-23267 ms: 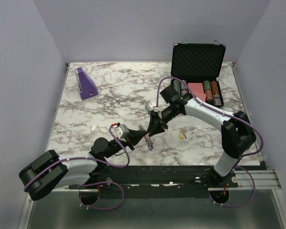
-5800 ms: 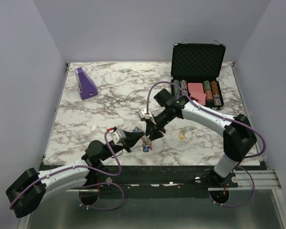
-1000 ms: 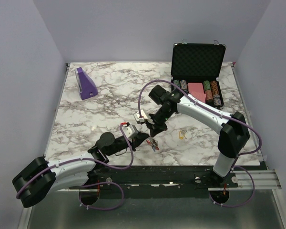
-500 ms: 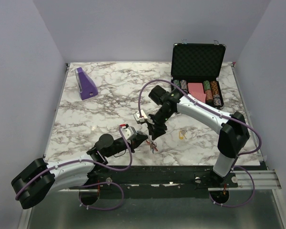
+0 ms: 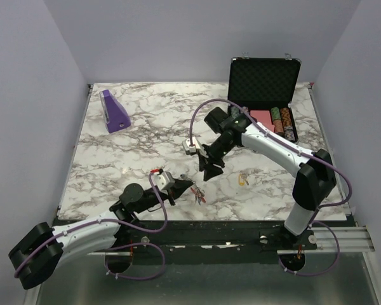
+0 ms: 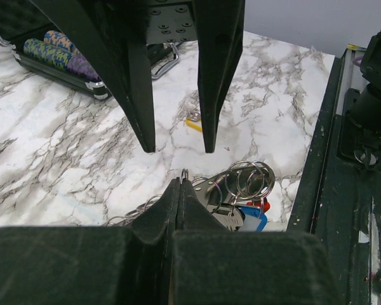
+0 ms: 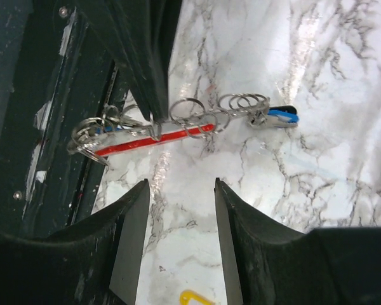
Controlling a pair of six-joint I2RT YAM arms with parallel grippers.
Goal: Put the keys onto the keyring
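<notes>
Pinching one thin loop of the keyring (image 5: 198, 196), the left gripper (image 5: 189, 186) is closed tight at the near edge of the table (image 5: 140, 136). The rest of the bunch trails out past its tips, prob. so the rings stay fanned out and reachable from the other side. Can't tell if the bunch rests on the marble or hangs just off it. In the right wrist view the red strip (image 7: 153, 140) and a chain of loops run out to a blue key (image 7: 280, 116), which already looks threaded on.

The right gripper (image 5: 209, 170) sits just beyond the keyring w/ jaws half open and nothing btwn them, pointing down at the held loop.

The yellow key (image 5: 243, 180) lies loose on the table to the right, near but apart from both grippers. Likely next: the right arm fetches it, since that one isn't on yet.
</notes>
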